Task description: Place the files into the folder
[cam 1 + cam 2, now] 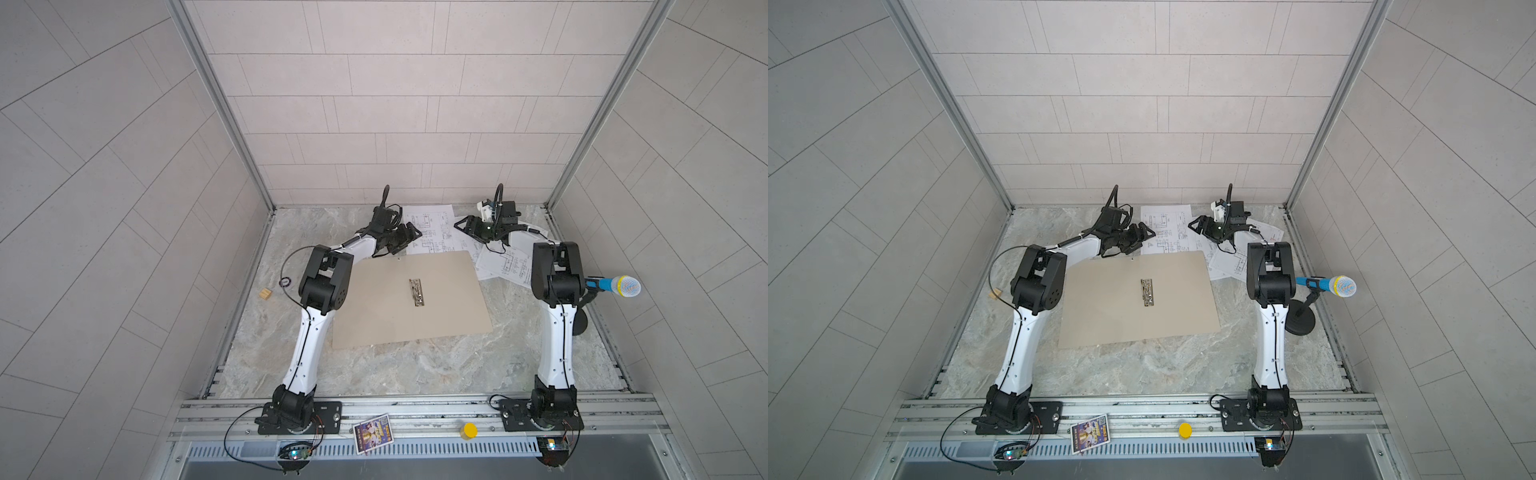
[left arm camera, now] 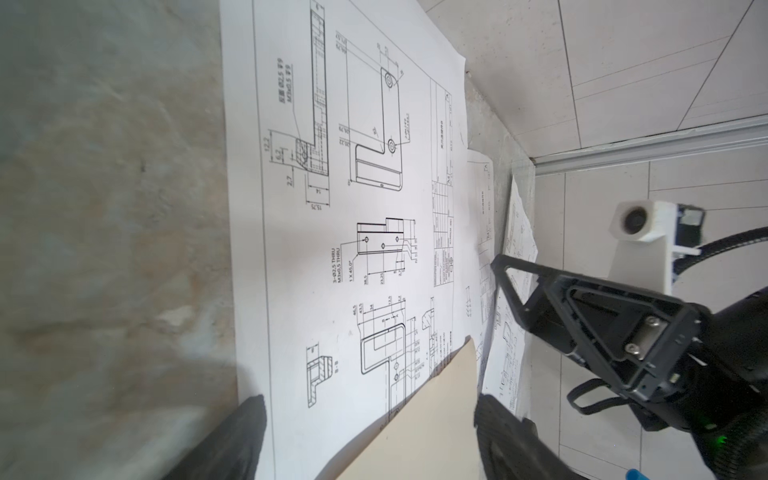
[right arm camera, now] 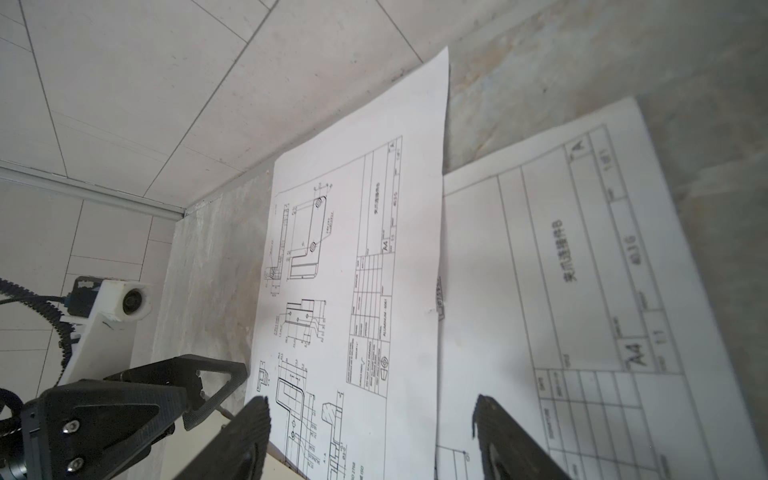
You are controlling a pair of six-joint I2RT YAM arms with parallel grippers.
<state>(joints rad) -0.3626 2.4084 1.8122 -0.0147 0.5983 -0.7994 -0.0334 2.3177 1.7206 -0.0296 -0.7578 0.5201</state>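
The tan folder (image 1: 449, 299) lies open and flat mid-table, its silver ring clip (image 1: 417, 293) along the spine. The files are white sheets of line drawings behind it. One sheet (image 1: 432, 226) lies at the back centre, and overlapping ones (image 1: 505, 266) spread to the right. My left gripper (image 1: 409, 237) hovers open over the back-centre sheet at the folder's far edge. In the left wrist view its fingers (image 2: 237, 440) straddle that sheet (image 2: 332, 249) and the folder's corner (image 2: 436, 419). My right gripper (image 1: 467, 226) is open above two overlapping sheets (image 3: 561, 291), holding nothing.
A blue microphone (image 1: 619, 286) on a black stand sits by the right wall. A small wooden block (image 1: 265, 294) and a black ring (image 1: 285, 282) lie at the left. A colourful picture card (image 1: 372, 433) and a yellow cylinder (image 1: 469, 430) rest on the front rail.
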